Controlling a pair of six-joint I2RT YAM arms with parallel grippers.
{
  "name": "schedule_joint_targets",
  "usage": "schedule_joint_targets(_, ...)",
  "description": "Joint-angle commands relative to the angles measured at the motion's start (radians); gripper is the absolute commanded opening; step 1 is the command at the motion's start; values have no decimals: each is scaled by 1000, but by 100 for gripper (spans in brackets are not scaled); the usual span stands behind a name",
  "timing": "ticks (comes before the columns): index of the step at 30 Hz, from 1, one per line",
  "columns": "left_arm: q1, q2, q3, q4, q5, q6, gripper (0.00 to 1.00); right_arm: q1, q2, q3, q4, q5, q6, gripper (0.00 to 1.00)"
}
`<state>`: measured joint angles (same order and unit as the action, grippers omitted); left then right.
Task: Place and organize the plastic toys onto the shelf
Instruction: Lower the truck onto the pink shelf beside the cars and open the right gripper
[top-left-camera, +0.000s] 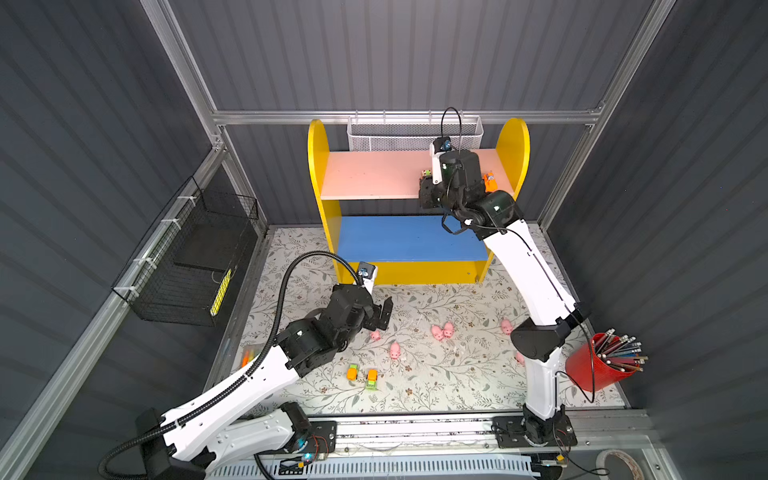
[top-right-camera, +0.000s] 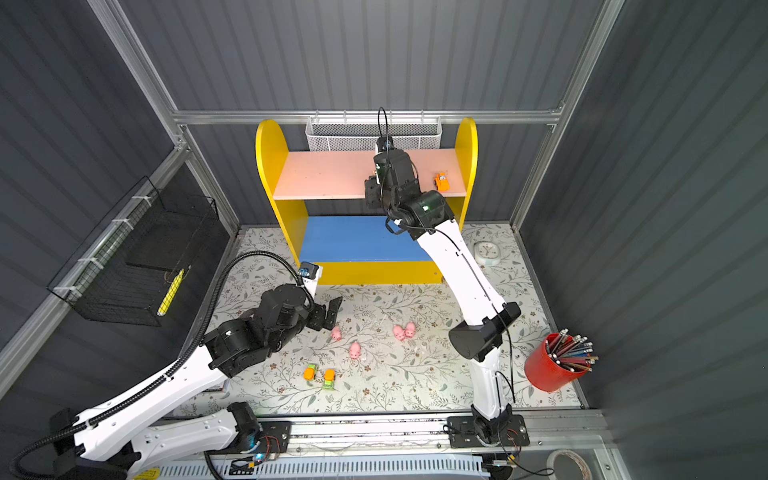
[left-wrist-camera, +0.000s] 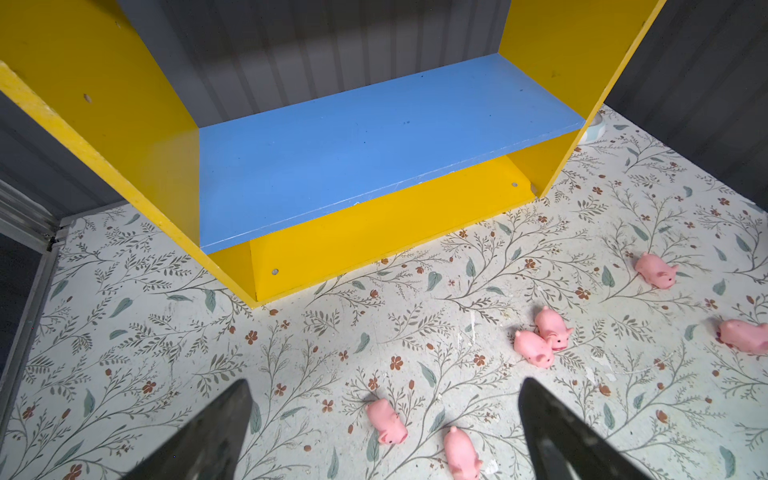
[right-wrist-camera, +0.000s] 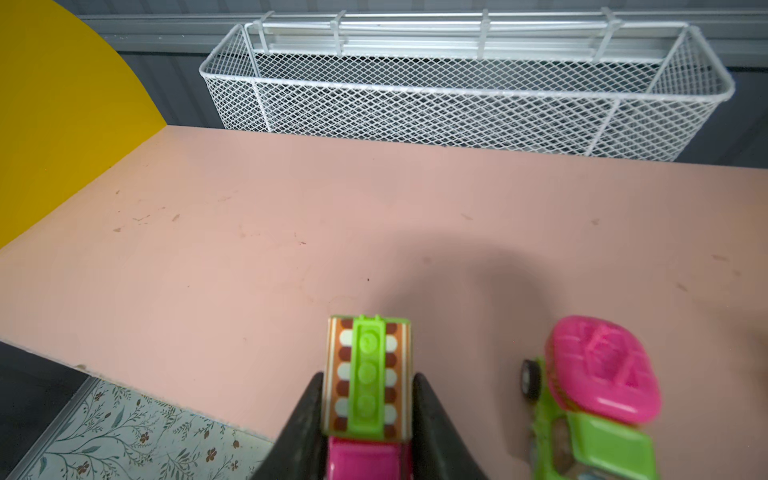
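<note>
A: Starting with the right gripper (right-wrist-camera: 368, 388). Apart or together?

B: Clamped on a green-and-pink toy truck (right-wrist-camera: 365, 345), one finger on each side. Held over the pink board (right-wrist-camera: 249, 232) of the shelf (top-left-camera: 513, 145), close to its front edge, right of the middle. Cannot tell whether touching the board.

A: Anything else up there?

B: A pink-and-green toy car (right-wrist-camera: 598, 374) just beside the truck, also by the front edge. Further along, an orange car (top-right-camera: 441, 182) near the right end of the same board.

A: And the left gripper (top-left-camera: 383, 313)?

B: Wide apart, gripping nothing. Well above the bench (top-left-camera: 457, 386), in front of the shelf's left end.

A: Other toys?

B: Down on the bench. Six pigs counted in a top view: a touching pair of pigs (top-left-camera: 437, 332) near the middle, one partly hidden behind the right arm. Also a small orange car (top-left-camera: 352, 371) and a yellow-green car (top-left-camera: 372, 379), side by side, nearer the front edge.
</note>
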<state>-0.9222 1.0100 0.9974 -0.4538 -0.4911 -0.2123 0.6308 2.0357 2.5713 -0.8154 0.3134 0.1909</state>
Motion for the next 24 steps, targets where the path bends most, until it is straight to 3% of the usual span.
schedule_joint_targets(1, -4, -8, -13, 12, -20, 24, 100, -9, 10, 17, 24, -6, 15, 33)
schedule_joint_targets(24, -3, -6, -12, 11, -31, 45, 100, -31, 34, 17, 49, -11, 42, 36)
